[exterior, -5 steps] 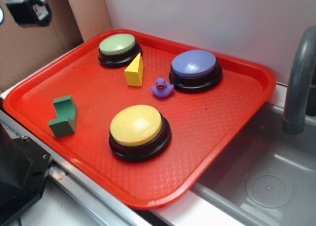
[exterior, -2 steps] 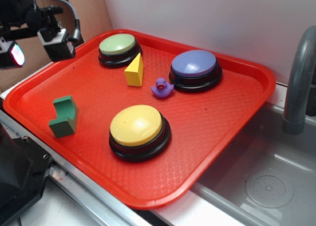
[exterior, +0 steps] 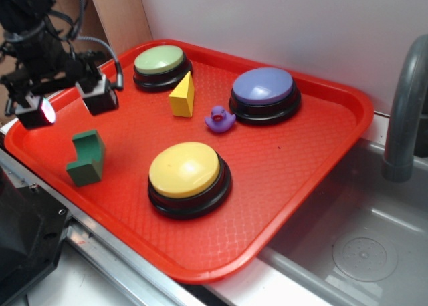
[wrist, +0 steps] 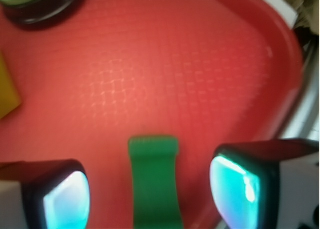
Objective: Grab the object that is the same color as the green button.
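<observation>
The small dark green L-shaped block [exterior: 87, 159] stands on the red tray [exterior: 287, 166] near its left edge. In the wrist view the block [wrist: 154, 181] lies below and between my two fingers. My gripper [exterior: 67, 102] is open and empty, hanging above the tray just behind the block. The pale green button [exterior: 160, 65] sits at the tray's far left corner; its edge shows at the top left of the wrist view [wrist: 30, 1].
A yellow wedge [exterior: 182, 95], a purple duck [exterior: 219, 119], a blue-purple button [exterior: 264, 92] and a yellow button [exterior: 187, 176] stand on the tray. A grey sink [exterior: 361, 246] with a faucet [exterior: 404, 112] lies to the right. A black machine base sits at the lower left.
My gripper has come down and moved right from the upper left corner to above the tray's left side, close behind the green block. Nothing on the tray has moved.
</observation>
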`<action>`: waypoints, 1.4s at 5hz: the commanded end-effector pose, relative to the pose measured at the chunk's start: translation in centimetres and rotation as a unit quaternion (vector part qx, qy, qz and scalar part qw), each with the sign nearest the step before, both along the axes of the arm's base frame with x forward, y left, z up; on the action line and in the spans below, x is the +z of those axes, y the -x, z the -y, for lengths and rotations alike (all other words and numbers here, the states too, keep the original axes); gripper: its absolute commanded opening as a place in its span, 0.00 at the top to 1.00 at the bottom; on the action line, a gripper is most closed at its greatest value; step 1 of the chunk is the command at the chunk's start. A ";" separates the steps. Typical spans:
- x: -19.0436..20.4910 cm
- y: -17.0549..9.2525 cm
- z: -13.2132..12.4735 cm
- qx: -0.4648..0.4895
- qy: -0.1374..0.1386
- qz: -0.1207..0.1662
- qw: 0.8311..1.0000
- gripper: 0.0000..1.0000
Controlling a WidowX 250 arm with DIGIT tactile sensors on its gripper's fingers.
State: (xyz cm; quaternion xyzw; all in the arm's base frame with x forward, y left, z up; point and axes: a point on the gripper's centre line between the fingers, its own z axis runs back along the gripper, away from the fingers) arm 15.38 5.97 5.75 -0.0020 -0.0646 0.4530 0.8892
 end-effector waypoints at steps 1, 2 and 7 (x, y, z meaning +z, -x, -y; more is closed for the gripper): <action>-2.6 -0.8 -0.3 -0.006 0.006 -0.001 1.000 0.00; -3.3 -0.6 -0.1 -0.010 0.011 -0.009 1.000 0.00; 4.0 -2.6 1.9 -0.122 0.011 -0.014 0.992 1.00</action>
